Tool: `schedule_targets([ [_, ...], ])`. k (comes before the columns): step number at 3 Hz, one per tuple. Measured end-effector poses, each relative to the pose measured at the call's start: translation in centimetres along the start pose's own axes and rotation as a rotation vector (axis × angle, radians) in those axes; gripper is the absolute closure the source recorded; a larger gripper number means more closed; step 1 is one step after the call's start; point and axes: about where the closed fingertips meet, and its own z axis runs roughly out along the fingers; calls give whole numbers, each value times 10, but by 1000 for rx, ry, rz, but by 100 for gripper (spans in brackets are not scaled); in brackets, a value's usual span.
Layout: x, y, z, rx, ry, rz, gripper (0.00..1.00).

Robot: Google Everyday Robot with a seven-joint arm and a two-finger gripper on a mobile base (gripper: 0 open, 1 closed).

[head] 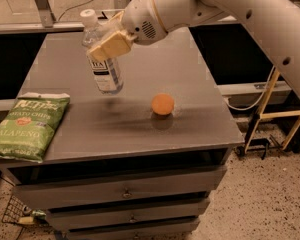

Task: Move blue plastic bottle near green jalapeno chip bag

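**Warm overhead light, soft shadows**

Warm, moderate light falls from above. It brightens the white arm shell and the gripper point(110, 46) at upper left, whose jaws clasp the blue plastic bottle point(106, 74). The grey surface point(190, 99) shows a dull sheen and a diffuse shadow beneath the bottle. The orange ball point(162, 104) casts 1 small dark shadow. The whole view is slightly soft.

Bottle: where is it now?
Camera view, left of centre: the bottle is held tilted in the pincer over the table's left half. It is beyond the chip bag and left of the orange.
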Motion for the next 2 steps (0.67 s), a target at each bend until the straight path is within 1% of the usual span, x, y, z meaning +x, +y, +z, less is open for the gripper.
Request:
schedule_targets([
  [1,0,0,0,0,0,0,100],
  [2,6,12,17,-45,-35,16,100],
])
